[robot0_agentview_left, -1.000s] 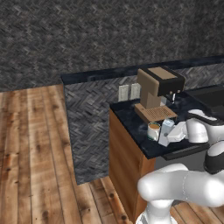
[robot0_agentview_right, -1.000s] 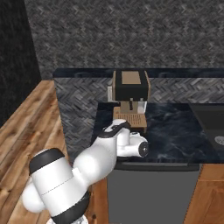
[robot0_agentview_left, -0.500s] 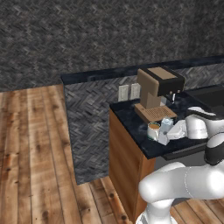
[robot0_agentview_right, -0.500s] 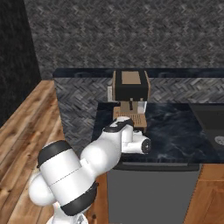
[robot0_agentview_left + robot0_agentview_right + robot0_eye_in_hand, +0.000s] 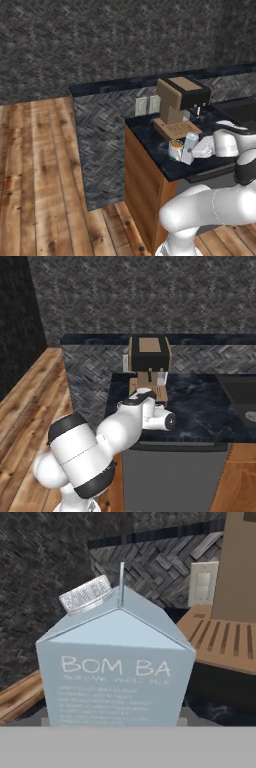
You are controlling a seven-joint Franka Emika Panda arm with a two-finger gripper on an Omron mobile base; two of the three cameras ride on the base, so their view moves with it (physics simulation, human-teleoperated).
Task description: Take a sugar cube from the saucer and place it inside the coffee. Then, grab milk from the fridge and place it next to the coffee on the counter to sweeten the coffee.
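1. Tilted, not yet standing upright on the counter (image 5: 150,137), the milk (image 5: 189,147) sits just beside the coffee (image 5: 175,149), in front of the coffee machine (image 5: 180,100).
2. Rigid, light and smooth-sided (probably slippery), the carton is best pinched across its flat lower walls, not the gabled top or cap.
3. Whether the gripper (image 5: 196,149) clasps or has released the carton, I cannot tell.
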